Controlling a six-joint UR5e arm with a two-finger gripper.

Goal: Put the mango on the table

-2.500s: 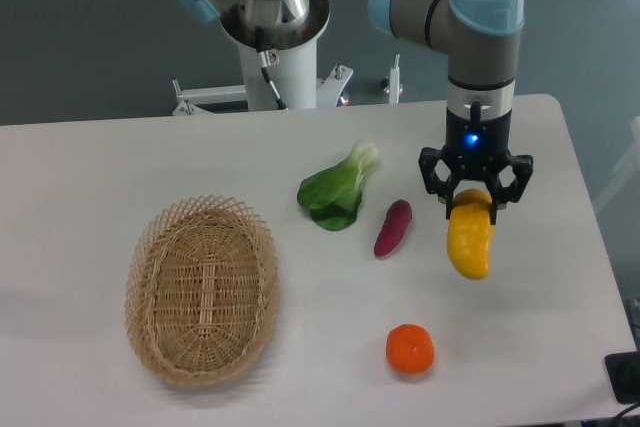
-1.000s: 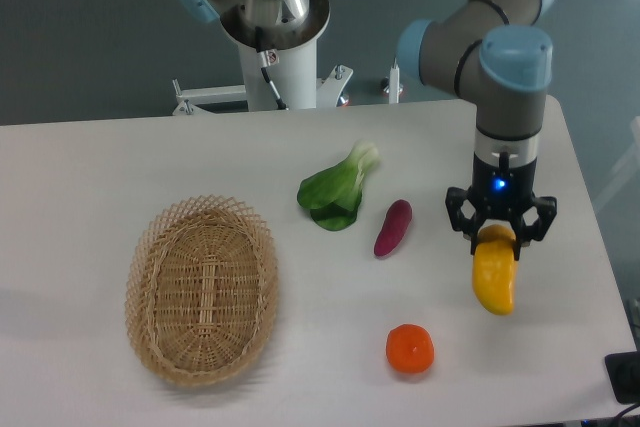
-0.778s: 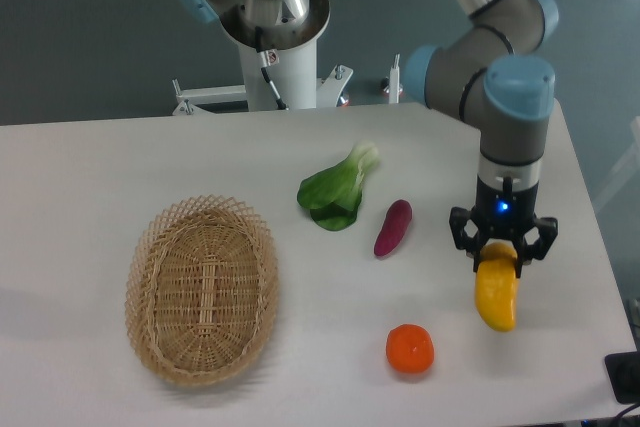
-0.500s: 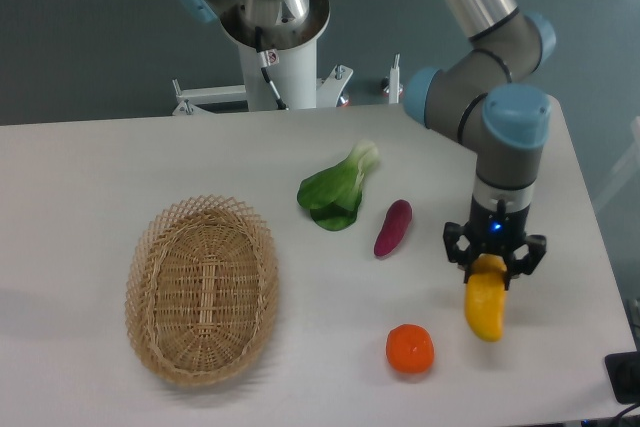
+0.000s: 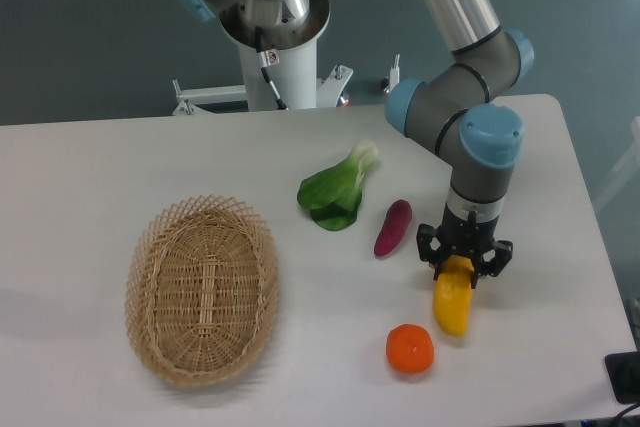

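Observation:
The yellow mango (image 5: 452,300) hangs lengthwise from my gripper (image 5: 462,264), which is shut on its orange-tinged upper end. Its lower end is close to the white table (image 5: 90,167), to the right of the orange fruit; I cannot tell whether it touches the surface. The gripper is at the front right part of the table, just right of the purple sweet potato.
A round orange fruit (image 5: 410,348) lies just left of the mango's lower end. A purple sweet potato (image 5: 393,227) and a green bok choy (image 5: 337,190) lie mid-table. A wicker basket (image 5: 202,289) stands at the front left. The table's front edge is near.
My gripper has carried the mango down and to the left, from mid-height at the right side to low over the table beside the orange fruit.

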